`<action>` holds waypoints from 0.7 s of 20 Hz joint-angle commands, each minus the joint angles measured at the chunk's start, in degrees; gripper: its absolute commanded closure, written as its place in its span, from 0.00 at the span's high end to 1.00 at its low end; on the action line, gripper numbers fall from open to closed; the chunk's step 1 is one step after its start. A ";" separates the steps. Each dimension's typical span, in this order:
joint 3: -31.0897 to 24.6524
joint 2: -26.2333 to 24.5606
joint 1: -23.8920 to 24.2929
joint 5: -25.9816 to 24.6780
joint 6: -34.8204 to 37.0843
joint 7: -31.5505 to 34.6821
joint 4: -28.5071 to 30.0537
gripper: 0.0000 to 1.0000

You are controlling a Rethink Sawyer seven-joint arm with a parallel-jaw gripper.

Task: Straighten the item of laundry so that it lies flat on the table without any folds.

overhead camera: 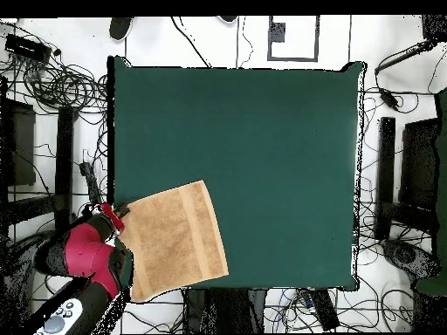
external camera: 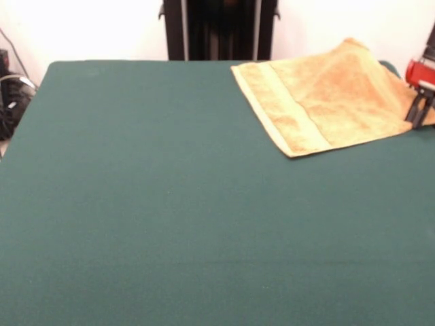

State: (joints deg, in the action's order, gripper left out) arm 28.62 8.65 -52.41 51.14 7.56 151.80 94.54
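Note:
The yellow-orange towel (external camera: 333, 95) lies spread near the far right corner of the dark green table (external camera: 170, 204) in the front view. A paler band runs along its left end. In the overhead view the towel (overhead camera: 175, 244) sits at the table's (overhead camera: 262, 157) lower left corner, turned at an angle, and its lower edge hangs a little past the table's edge. My gripper (external camera: 418, 115) hangs at the picture's right edge, low at the towel's right edge. In the overhead view the gripper (overhead camera: 120, 212) is at the towel's left corner, with the red arm behind it.
A black frame (external camera: 217, 30) stands behind the table's far edge. Cables and gear (external camera: 13, 95) lie off the table's left side. In the overhead view, cables (overhead camera: 52, 78) and dark stands (overhead camera: 384, 174) ring the table.

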 commanded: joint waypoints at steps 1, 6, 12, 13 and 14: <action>-5.16 -4.48 -3.45 6.40 8.09 22.02 -9.34 0.00; -3.15 -5.67 -3.98 5.29 11.87 22.17 -10.70 0.00; -6.26 -4.41 -2.57 5.76 11.24 21.62 -9.54 0.00; -6.01 -4.56 -2.58 5.35 11.63 21.26 -9.72 0.00; -5.05 -5.10 -2.98 4.92 12.42 21.52 -10.21 0.00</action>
State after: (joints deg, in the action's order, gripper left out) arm 31.64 6.30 -54.24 53.22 11.25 154.03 92.31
